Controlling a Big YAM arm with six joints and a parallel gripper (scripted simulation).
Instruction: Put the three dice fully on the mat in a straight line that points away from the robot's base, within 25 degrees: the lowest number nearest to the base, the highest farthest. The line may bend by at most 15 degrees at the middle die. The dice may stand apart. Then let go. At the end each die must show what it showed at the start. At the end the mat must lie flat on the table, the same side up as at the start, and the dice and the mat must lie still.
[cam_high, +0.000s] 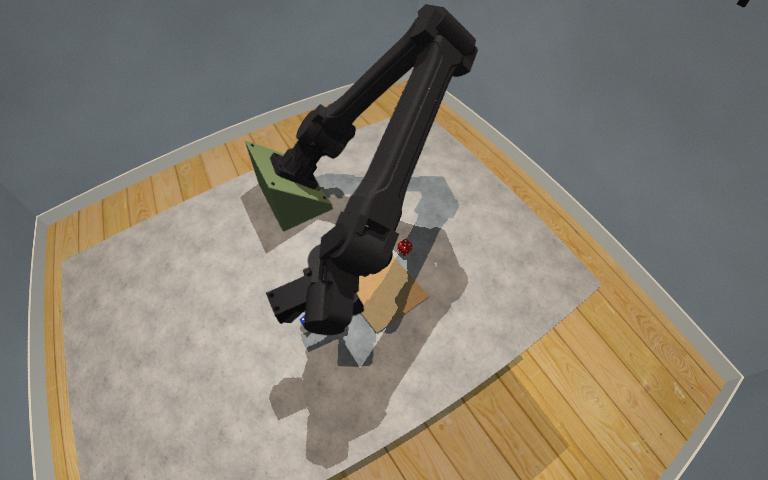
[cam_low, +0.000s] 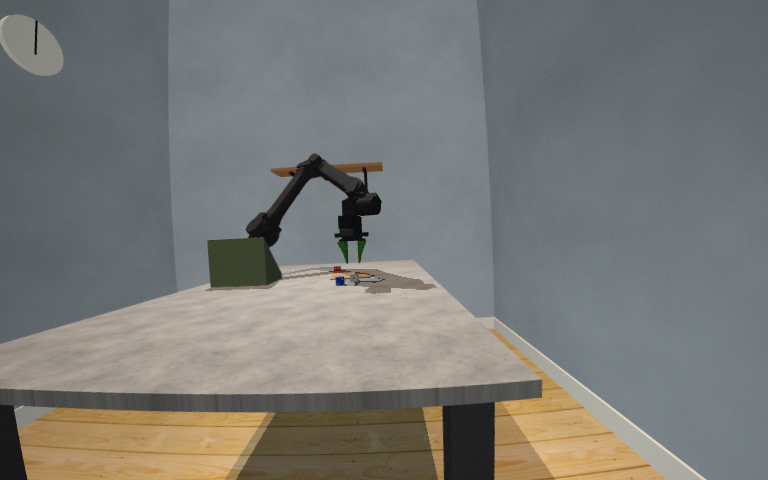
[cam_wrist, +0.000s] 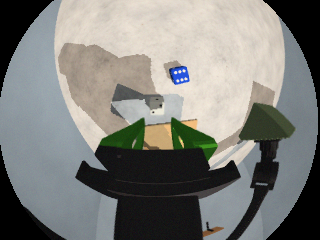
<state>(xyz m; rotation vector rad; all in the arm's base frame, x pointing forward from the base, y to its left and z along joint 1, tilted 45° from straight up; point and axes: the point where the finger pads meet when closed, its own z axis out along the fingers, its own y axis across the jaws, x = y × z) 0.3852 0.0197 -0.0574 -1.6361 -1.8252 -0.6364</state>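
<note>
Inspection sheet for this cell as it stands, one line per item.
Surface: grey mottled table, with shadows and pale light patches.
Job's things: tan mat lies flat. The red die sits by the mat's corner, apparently off it. The blue die and pale die are on the table beyond the mat's edge.
Clutter: nothing seen.
Hand: hand hangs above the dice, fingers partly apart and holding nothing.
Cables: nothing seen.
Surroundings: green base block, wall shelf, wall clock, wooden floor.
</note>
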